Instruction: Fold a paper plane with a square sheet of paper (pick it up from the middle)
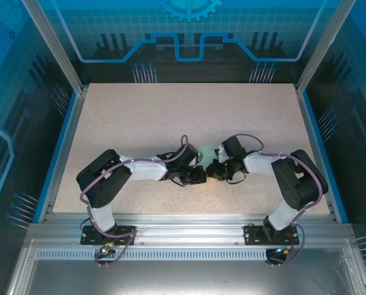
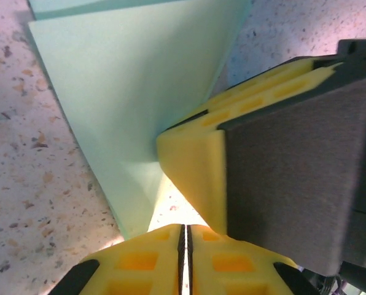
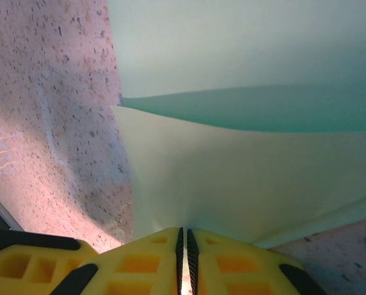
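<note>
The two arms meet nose to nose at the middle of the desk. The sheet of paper, pale mint and already partly folded, lies just beyond the spot where they meet, on the side away from the bases.

In its own wrist view the right tool has its yellow fingers pressed together. The paper's layers run straight into the seam between them, so it is pinching an edge of the sheet. A lower flap spreads out ahead of it, and a darker fold opens above that flap.

The left tool is also pressed together, with only a thin dark line between its fingers. The narrow end of the folded sheet tapers down towards it and slips behind its left finger. Whether any paper is caught in that seam cannot be told.

In the left wrist view the sheet widens away from the left tool, so its long axis runs roughly forward from that tool. The right tool comes in from the side and grips the sheet's right edge, just beside the left fingertips.

The right arm therefore has the firm hold, and the left sits at the pointed end. As I judge it, the coming move is a crease or flap pulled along that forward axis. The tools are close enough together that they could knock each other.
</note>
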Available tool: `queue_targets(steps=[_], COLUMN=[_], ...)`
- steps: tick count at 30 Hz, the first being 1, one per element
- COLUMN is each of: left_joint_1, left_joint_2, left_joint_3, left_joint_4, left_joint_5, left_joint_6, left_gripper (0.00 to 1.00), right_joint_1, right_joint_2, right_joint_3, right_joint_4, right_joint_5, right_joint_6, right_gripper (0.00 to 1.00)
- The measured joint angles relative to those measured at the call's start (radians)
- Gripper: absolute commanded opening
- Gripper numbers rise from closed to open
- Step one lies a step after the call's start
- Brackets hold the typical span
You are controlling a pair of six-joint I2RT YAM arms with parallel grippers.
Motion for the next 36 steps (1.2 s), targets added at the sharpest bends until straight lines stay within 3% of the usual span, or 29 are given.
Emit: queue_targets(steps=[36], left_joint_1=[0.000], left_joint_2=[0.042], left_joint_3=[-0.006], left_joint_4=[0.012], left_joint_5=[-0.016], left_joint_6=[-0.026], left_gripper=[0.05], right_joint_1=[0.011], right_joint_2=[0.038], right_joint_3=[0.017], right_joint_4=[0.075], right_joint_5=[0.006], right_joint_6=[0.053], right_gripper=[0.14])
